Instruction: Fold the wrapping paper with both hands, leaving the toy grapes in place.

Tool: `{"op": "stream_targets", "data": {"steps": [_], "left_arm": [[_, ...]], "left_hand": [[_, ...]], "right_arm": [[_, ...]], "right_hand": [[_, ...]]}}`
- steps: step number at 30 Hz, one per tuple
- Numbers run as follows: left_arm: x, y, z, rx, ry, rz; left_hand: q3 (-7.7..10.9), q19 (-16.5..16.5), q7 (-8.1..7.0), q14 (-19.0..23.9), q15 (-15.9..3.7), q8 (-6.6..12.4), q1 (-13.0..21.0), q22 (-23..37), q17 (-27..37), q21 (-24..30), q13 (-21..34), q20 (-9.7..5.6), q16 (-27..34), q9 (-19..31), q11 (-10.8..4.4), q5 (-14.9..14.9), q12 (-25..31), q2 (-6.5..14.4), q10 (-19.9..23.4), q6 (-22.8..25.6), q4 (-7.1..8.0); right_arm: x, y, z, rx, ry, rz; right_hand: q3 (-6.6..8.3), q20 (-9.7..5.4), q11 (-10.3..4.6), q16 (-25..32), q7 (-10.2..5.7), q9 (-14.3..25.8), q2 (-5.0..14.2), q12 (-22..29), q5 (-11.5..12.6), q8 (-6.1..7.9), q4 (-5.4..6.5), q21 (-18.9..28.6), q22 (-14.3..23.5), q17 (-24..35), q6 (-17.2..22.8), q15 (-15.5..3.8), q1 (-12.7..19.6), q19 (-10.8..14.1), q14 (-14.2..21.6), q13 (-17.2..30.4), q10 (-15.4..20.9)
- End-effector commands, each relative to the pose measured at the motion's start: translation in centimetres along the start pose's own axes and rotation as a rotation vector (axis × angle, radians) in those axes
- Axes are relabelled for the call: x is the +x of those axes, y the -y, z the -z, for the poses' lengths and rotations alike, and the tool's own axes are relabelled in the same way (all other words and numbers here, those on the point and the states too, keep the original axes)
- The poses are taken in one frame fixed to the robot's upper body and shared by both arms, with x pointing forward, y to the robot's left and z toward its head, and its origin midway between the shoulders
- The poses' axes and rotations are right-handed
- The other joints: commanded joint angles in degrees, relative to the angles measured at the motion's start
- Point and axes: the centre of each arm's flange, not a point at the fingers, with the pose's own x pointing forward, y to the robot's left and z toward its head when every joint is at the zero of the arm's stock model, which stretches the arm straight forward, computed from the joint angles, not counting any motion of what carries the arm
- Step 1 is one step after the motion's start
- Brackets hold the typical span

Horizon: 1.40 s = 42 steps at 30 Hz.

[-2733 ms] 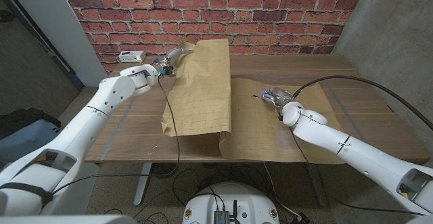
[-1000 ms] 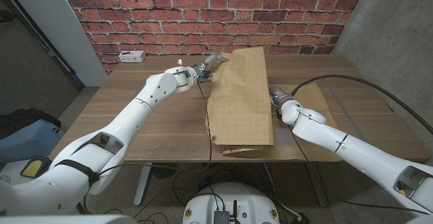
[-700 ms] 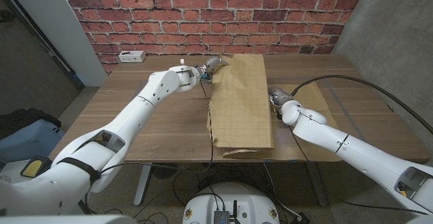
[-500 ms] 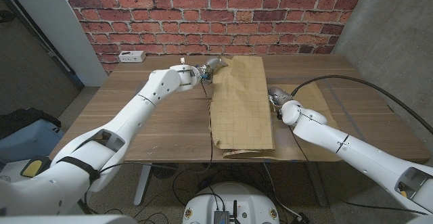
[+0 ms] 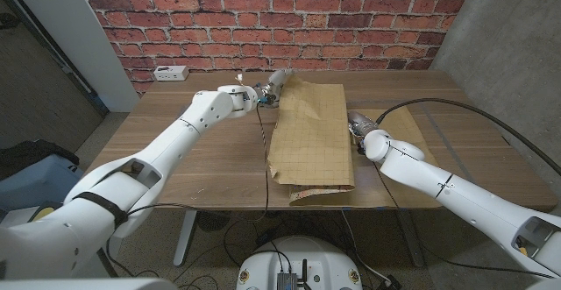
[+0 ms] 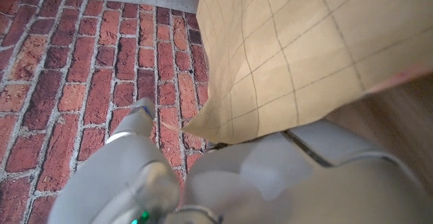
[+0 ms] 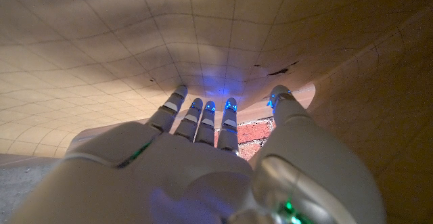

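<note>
Now that my left hand (image 5: 273, 85) has carried the paper (image 5: 313, 137) across to frame centre, and is releasing its far corner, the flap sags lower over my right hand (image 5: 358, 125), fingers spread beneath; grapes hidden; fold nearly closed.

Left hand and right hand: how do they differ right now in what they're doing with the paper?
The left hand is letting go of the wrapping paper at its far corner, out in the open; the right hand sits at the fold's right edge, fingers spread under the folded-over flap, gripping nothing that I can see. Left reaches across the table; right stays nearer. Both touch the paper.
</note>
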Motion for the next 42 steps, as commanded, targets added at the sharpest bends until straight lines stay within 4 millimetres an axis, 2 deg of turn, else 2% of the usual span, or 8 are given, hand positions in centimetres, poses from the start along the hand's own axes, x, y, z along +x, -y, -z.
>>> {"op": "stream_targets", "data": {"steps": [1, 6, 13, 21, 27, 31, 37, 42], "left_arm": [[1.8, 2.1, 1.0, -0.038, 0.041, 0.516], [2.1, 3.0, 1.4, -0.104, 0.085, 0.647], [1.6, 3.8, 2.0, -0.159, 0.081, 0.752], [1.7, 5.3, 2.4, -0.196, 0.105, 0.866], [1.3, 5.5, 2.1, -0.180, 0.141, 0.844], [0.7, 5.4, 2.2, -0.195, 0.152, 0.787], [0.0, 5.4, 2.6, -0.236, 0.192, 0.689], [-0.4, 5.4, 2.8, -0.252, 0.204, 0.652]], "left_hand": [[-2.98, 0.62, 0.38, -1.96, 1.51, -0.42, -5.42, 0.20, -0.06, -2.96, -0.03, 1.58, 0.05, -1.35, 2.08, 0.50, -0.35, -1.31, -3.17, -5.80, 1.52], [-6.26, 0.14, -1.10, -4.24, 2.33, -0.27, -9.87, 0.30, -0.19, -6.64, -0.23, 3.50, -0.11, -2.76, 2.68, 1.59, -0.52, -1.45, -7.16, -12.37, 2.56], [-8.92, -2.49, -2.19, -9.86, 4.10, 0.00, -11.45, 0.42, -0.29, -11.46, -0.42, 6.32, -0.67, -3.79, 3.54, 2.62, -0.71, -1.04, -13.12, -18.12, 2.26], [-9.81, -2.18, 0.52, -11.30, 4.28, 2.66, -11.00, 0.45, -0.42, -14.18, -0.57, 6.01, -0.21, -3.51, 3.79, 3.07, 0.20, -0.23, -13.48, -12.19, 1.52], [-10.12, -2.60, -1.09, -13.07, 4.09, 1.56, -10.80, 0.48, -0.45, -15.95, -0.65, 6.05, -0.45, -3.49, 3.73, 3.22, -0.37, 0.27, -15.91, -14.18, 1.26], [-10.25, -3.57, -2.56, -14.54, 4.42, 0.99, -10.58, 0.53, -0.46, -17.55, -0.68, 6.51, -0.57, -3.54, 3.71, 3.22, -0.60, 0.68, -18.07, -15.63, 1.06], [-10.34, -6.30, -3.33, -17.52, 4.79, 0.97, -10.35, 0.60, -0.45, -20.21, -0.69, 7.10, -0.89, -3.60, 3.63, 3.13, -0.47, 1.31, -20.38, -16.25, 0.84], [-10.00, -7.49, -2.21, -19.39, 4.65, 1.52, -9.85, 0.67, -0.47, -21.78, -0.69, 7.20, -0.86, -3.64, 3.37, 2.94, -0.28, 2.30, -21.55, -14.90, 0.64]], "right_arm": [[0.2, 0.2, -0.1, 0.001, 0.004, 0.004], [0.3, 0.6, -0.2, -0.007, 0.009, 0.008], [0.3, 1.3, -0.3, -0.012, 0.012, 0.012], [-0.4, 3.8, -1.2, 0.000, 0.059, 0.071], [-1.3, 6.2, -2.4, -0.066, 0.059, 0.126], [-1.9, 7.9, -2.7, -0.099, 0.050, 0.165], [-2.7, 9.9, -2.3, -0.121, 0.013, 0.228], [-2.8, 10.6, -2.1, -0.160, -0.062, 0.216]], "right_hand": [[-0.39, 0.37, 0.00, -0.23, 0.08, 0.30, -0.40, 0.06, 0.01, -0.18, -0.06, -0.05, 0.04, 0.13, -0.22, 0.15, -0.07, -0.13, -0.17, 0.22, -0.28], [-0.58, 0.42, -0.08, -0.23, 0.08, 0.30, -0.49, 0.07, 0.05, -0.16, 0.00, -0.05, 0.05, 0.13, -0.34, 0.22, -0.25, -0.17, -0.22, 0.22, -0.35], [-1.78, 1.03, 0.07, -0.24, 0.04, 0.29, -1.70, 0.14, 0.08, -0.09, 0.36, -0.11, 0.06, 0.20, -0.63, 0.26, -1.60, -0.49, -0.37, 0.23, -0.53], [-3.69, 2.65, -0.04, -0.37, 0.02, 0.27, -3.68, 0.05, 0.32, -0.04, 0.89, -0.29, 0.08, 0.28, -1.34, 0.63, -3.85, -1.41, -1.01, 0.24, -1.36], [-4.16, 2.09, -0.22, -0.58, -0.39, 0.28, -3.75, 0.03, 0.57, 0.02, 1.07, -0.65, 0.10, 0.27, -1.60, 0.72, -4.46, -2.82, -1.80, 0.25, -1.83], [-4.87, 2.88, -0.61, -0.79, -0.95, 0.27, -4.51, 0.00, 0.75, -0.04, 1.10, -1.06, 0.12, 0.24, -2.19, 0.84, -5.21, -4.90, -2.70, 0.25, -2.38], [-4.80, 3.65, -0.75, -0.77, -1.18, 0.27, -4.45, 0.06, 0.94, 0.09, 0.86, -0.94, 0.12, 0.14, -2.13, 0.83, -4.96, -5.24, -2.76, 0.24, -2.48], [-4.57, 5.17, -2.03, -1.23, -1.95, 0.25, -4.53, -0.08, 1.23, 0.04, -0.20, -1.39, 0.12, -0.12, -3.10, 1.35, -3.75, -10.89, -4.98, 0.20, -3.76]]}}
